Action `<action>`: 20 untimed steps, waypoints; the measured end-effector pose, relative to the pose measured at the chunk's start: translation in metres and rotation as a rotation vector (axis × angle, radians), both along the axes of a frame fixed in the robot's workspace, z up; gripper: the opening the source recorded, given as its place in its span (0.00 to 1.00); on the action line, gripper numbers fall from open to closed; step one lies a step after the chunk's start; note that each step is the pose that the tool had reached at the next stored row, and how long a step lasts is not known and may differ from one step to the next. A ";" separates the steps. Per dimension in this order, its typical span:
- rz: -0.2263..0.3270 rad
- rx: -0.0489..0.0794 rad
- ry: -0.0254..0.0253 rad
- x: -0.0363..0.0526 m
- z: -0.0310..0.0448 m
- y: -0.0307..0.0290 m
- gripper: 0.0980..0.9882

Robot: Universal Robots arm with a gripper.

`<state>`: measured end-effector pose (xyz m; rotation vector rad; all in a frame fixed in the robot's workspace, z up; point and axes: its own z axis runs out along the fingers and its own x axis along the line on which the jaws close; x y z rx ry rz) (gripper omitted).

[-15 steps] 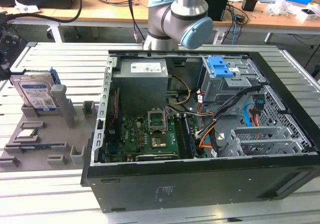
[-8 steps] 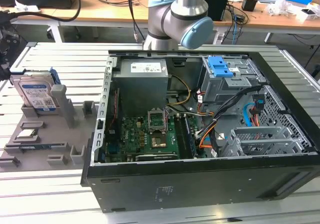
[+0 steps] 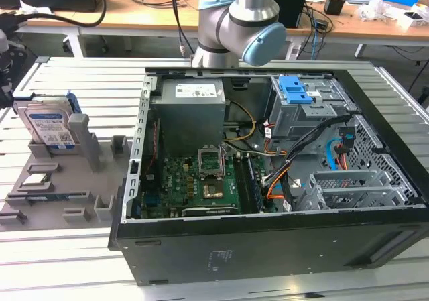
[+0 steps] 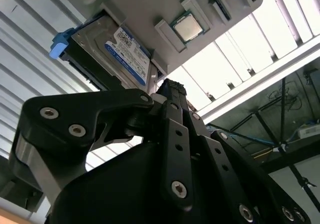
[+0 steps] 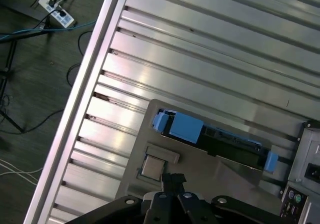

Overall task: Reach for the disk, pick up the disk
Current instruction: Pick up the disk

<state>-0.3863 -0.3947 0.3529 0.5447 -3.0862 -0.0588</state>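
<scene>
Out at nine o'clock in the exterior view, well apart from the open computer case (image 3: 268,247), the disk (image 3: 45,121) stands on its long edge in a slot of a grey plastic fixture plate (image 3: 67,204). From the second wrist view I see the gripper (image 4: 172,87) with its black jaws clenched on nothing. The tips point at the disk (image 4: 120,54) and are near it, though I cannot tell whether they touch. It is a flat silver-grey metal slab with a white-and-blue label and blue plastic rails. The first wrist view gives me the disk (image 5: 225,145) edge-on, beyond the gripper (image 5: 172,178). A square metal-capped chip (image 4: 187,28) sits in a pocket of the plate just beside the jaws. A grey upright post (image 3: 79,132) stands against the disk at its three o'clock. Everything rests on a ribbed aluminium desk (image 3: 87,73).
</scene>
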 end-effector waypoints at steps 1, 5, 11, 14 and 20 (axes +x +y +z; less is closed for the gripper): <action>0.006 0.000 0.0000 0.0000 0.0000 0.0000 0.01; 0.036 0.000 0.0000 0.0000 0.0000 0.0000 0.01; 0.112 0.000 0.0000 0.0000 0.0000 0.0000 0.01; 0.137 0.000 -0.0001 0.0000 0.0000 0.0000 0.01; 0.192 0.000 0.0001 0.0000 0.0000 0.0000 0.01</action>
